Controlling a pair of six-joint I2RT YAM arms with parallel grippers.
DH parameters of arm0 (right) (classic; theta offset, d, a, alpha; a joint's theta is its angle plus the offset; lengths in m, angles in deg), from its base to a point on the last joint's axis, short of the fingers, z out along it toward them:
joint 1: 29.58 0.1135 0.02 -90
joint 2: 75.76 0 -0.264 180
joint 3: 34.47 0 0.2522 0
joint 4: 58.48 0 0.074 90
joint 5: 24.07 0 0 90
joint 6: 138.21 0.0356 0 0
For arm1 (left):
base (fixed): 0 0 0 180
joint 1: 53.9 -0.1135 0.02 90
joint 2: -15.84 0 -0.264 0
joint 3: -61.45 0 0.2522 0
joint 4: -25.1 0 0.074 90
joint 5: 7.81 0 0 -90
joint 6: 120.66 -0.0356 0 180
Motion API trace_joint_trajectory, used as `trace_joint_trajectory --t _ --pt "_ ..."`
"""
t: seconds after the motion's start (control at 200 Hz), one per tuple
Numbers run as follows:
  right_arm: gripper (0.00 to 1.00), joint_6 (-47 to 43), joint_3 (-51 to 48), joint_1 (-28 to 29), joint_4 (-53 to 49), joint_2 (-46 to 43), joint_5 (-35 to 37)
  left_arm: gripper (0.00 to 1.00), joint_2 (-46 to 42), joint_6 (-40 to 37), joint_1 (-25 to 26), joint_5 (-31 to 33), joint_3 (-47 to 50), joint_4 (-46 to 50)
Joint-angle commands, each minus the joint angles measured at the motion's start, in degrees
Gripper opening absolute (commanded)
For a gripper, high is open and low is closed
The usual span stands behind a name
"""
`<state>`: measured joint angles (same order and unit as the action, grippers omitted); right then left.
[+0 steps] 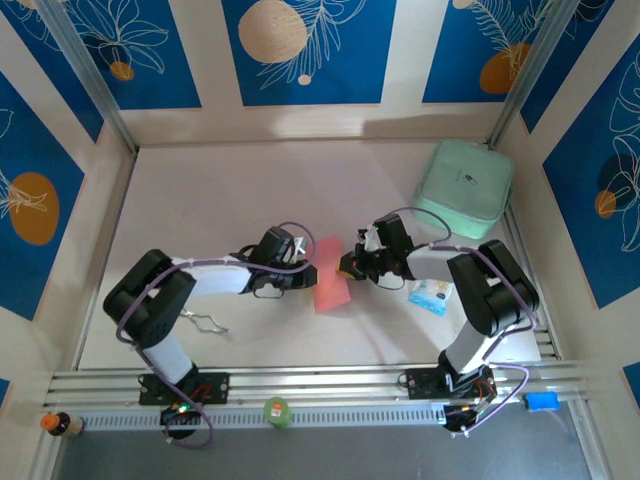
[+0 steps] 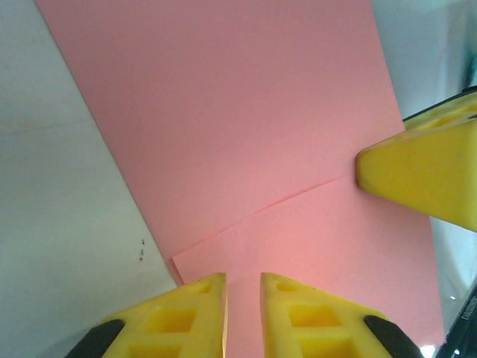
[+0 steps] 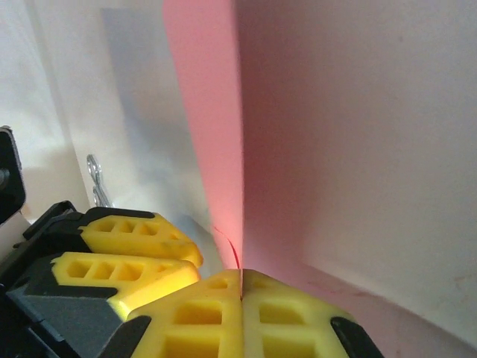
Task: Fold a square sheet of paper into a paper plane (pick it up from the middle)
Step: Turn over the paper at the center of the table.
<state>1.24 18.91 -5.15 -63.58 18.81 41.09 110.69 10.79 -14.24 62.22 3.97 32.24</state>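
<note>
The square sheet of paper (image 1: 330, 276) is thin and pink-red, and it lies folded over itself mid-table between my two grippers. In the left wrist view a flap edge crosses the paper (image 2: 238, 127). My left gripper (image 2: 243, 280) rests at the paper's left edge, jaws open by a narrow gap with pink showing through. My right gripper (image 3: 241, 272) is shut on the paper's edge, and the paper (image 3: 335, 149) rises steeply from the closed jaws. One right fingertip (image 2: 417, 175) shows in the left wrist view. No finished paper plane is in view.
A mint-green rounded case (image 1: 465, 185) sits at the back right. A small blue-and-white packet (image 1: 432, 296) lies beside the right arm. A bent wire clip (image 1: 205, 322) lies near the left arm. A green round object (image 1: 277, 411) rests on the front rail.
</note>
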Motion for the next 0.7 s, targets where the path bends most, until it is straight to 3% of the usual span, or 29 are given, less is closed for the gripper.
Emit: trace_joint_trajectory --t 0.0,0.35,0.615,0.695 --pt "0.01 -3.01 -0.11 1.08 -3.42 -3.85 2.35 0.21 -5.15 -3.79 0.49 4.25 1.21 1.69" --pt "0.01 -13.54 7.07 8.05 -21.24 -13.57 22.25 0.21 -20.39 -14.27 0.31 21.00 4.25 9.82" --pt "0.01 -17.61 10.27 11.14 -28.56 -16.16 33.60 0.25 -26.79 -15.14 0.16 26.32 6.27 11.10" --pt "0.01 -18.51 11.62 12.00 -30.95 -16.01 36.70 0.31 -27.89 -15.08 0.13 27.83 6.54 11.82"
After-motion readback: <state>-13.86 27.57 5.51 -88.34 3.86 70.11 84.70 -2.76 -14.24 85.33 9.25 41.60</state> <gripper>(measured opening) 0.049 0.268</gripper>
